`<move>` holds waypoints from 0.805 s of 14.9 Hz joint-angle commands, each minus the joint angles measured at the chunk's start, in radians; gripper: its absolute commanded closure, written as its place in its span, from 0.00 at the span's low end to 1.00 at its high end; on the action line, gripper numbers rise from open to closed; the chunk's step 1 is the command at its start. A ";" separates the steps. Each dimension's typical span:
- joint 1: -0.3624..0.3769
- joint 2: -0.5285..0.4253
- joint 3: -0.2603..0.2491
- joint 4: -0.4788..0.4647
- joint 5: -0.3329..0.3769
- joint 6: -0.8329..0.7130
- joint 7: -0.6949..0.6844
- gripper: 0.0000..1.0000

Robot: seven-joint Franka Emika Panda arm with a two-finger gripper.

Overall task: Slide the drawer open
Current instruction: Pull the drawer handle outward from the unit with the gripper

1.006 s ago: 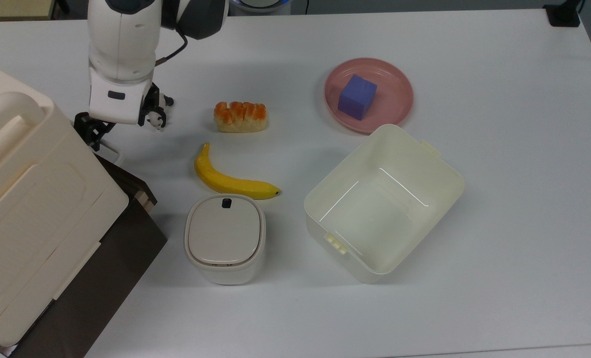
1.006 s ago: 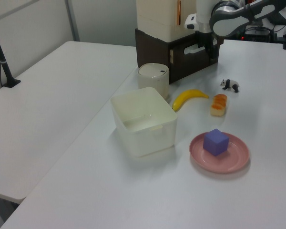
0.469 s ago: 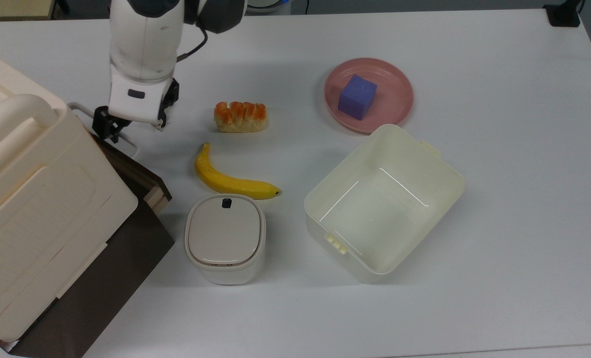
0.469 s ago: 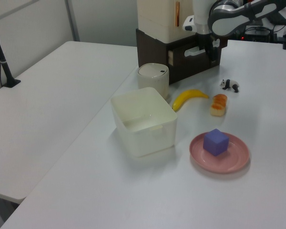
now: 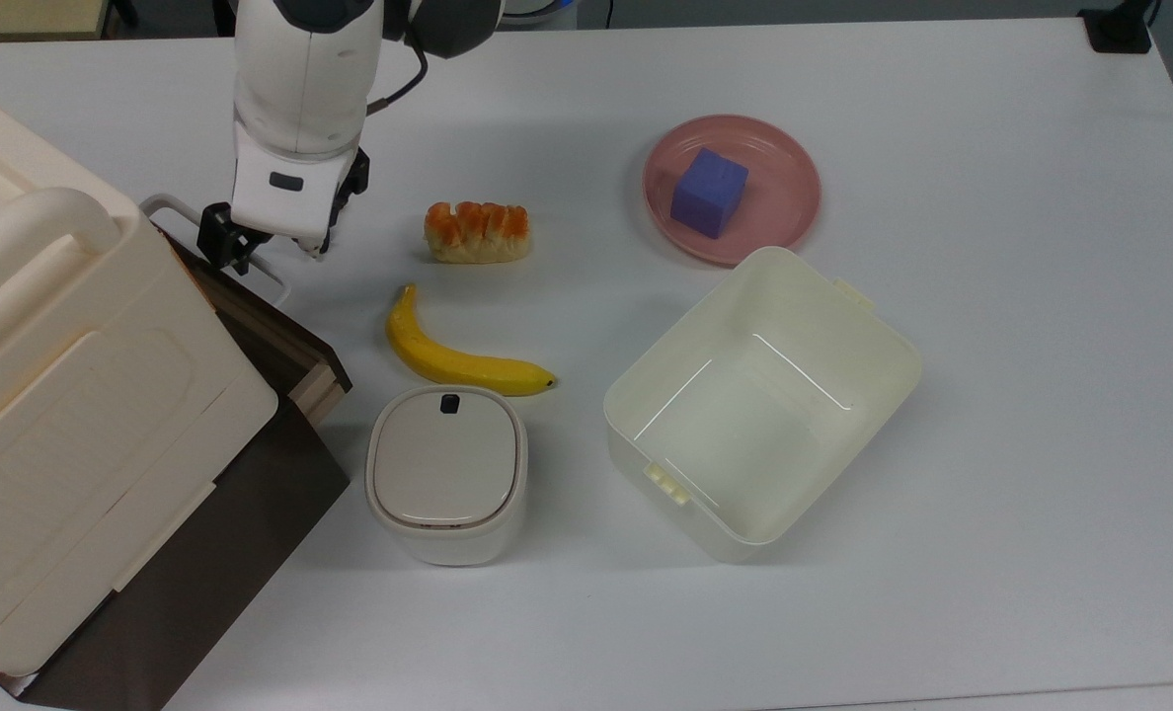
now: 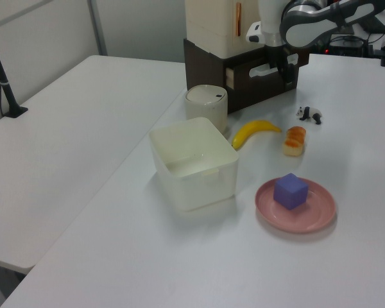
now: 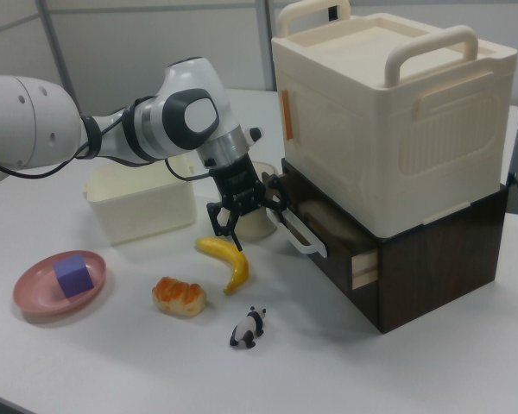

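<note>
- Gripper held with fingers spread, not pinching anything; one dark finger set inside the white loop handle, seemingly hooked there for a pull rather than clamped.
- Drawer found directly under and behind that hooked finger, on the top view's left of the gripper, tucked beneath the cream lidded box.
- Judged partly done: dark front panel stood clear of the dark cabinet, with a strip of pale wood showing past the panel.
- Judged still left: most of the tray's travel, as almost none of the pale inside lay uncovered; more pulling away from the cabinet needed along the same line.
- From the right view: seen side-on, gripper at the far end of the handle, drawer standing out from the cabinet face, pale side wall visible in the gap, so the amount opened read best here.
- Also from the right view: small panda toy on the table in front of the gripper, nearer the camera than a banana.
- From the top view: read in plan, the handle's loop and the finger within it, plus the banana lying well clear of the gripper on the top view's right.
- From the left view: gripper shown against the drawer front, finger contact too small to judge.
</note>
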 commanded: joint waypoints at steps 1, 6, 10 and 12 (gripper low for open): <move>0.015 -0.032 0.028 -0.061 0.047 -0.100 0.024 0.00; 0.017 -0.032 0.040 -0.067 0.047 -0.123 0.030 0.00; 0.014 -0.033 0.055 -0.065 0.047 -0.166 0.030 0.00; 0.014 -0.033 0.057 -0.065 0.047 -0.193 0.029 0.00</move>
